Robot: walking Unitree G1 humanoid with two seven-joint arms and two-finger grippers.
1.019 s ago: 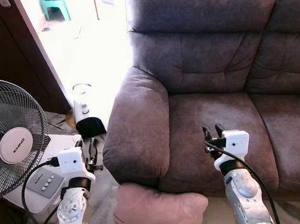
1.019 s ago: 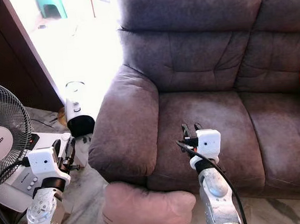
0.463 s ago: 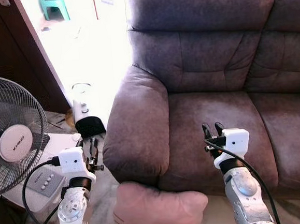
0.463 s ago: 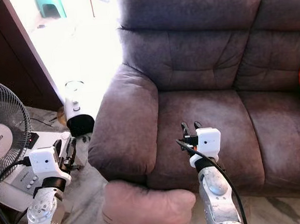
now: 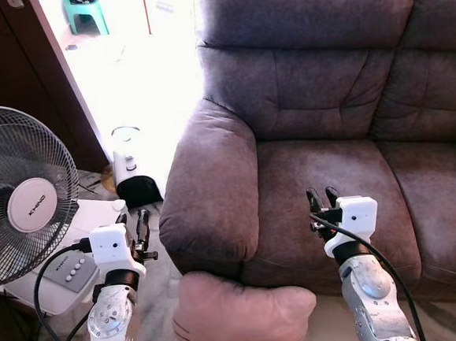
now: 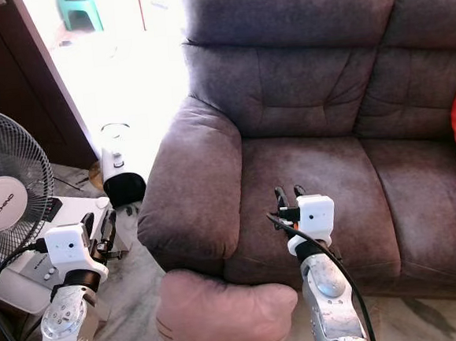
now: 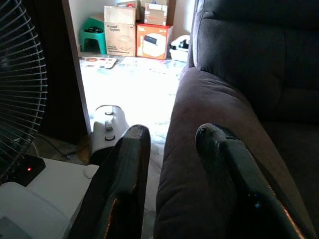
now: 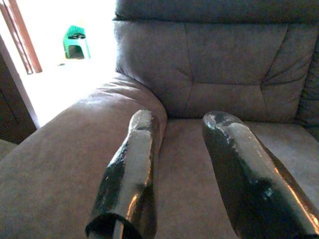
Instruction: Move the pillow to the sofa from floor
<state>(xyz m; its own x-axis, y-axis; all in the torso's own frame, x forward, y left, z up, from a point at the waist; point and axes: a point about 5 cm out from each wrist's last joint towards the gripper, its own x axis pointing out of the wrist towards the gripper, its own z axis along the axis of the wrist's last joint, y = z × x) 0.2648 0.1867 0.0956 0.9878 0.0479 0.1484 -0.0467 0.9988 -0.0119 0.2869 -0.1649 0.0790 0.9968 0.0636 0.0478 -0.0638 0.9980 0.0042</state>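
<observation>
The pink pillow [image 5: 244, 321] is lying on the floor against the sofa [image 5: 322, 155] front, long axis crosswise, sitting low between the left gripper [image 5: 139, 230] and right gripper [image 5: 322, 204], both jaws spread and holding nothing.

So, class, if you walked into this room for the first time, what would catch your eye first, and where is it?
The big brown sofa takes up most of the view ahead. A pink pillow lies on the floor against its front, below the armrest, between the left gripper and the right gripper, both with fingers open. A standing fan is at the far left.
</observation>
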